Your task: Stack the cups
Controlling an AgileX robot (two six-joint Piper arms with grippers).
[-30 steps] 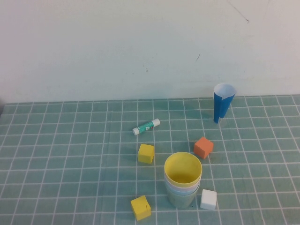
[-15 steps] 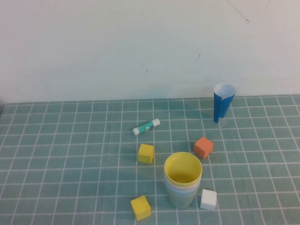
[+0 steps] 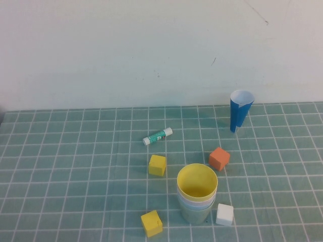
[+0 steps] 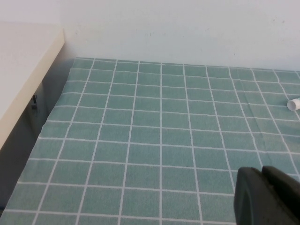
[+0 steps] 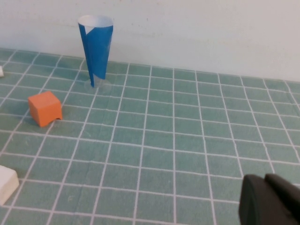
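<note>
Nothing is being moved since a second ago: the cups (image 3: 197,194) are sitting nested, seemingly finished; left gripper (image 4: 269,197) and right gripper (image 5: 272,201) are being kept withdrawn, jaws closed, empty.

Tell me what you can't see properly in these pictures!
- Cup stack, high view: only the upper part of the yellow cup shows; the nested cups show just thin bands, so counting them is unsure.
- Glue stick, high view: label too small to read.
- Left claw, left wrist view: cut off by the picture's edge.
- Right claw, right wrist view: cut off likewise.
- Both arms: outside the high view.
</note>
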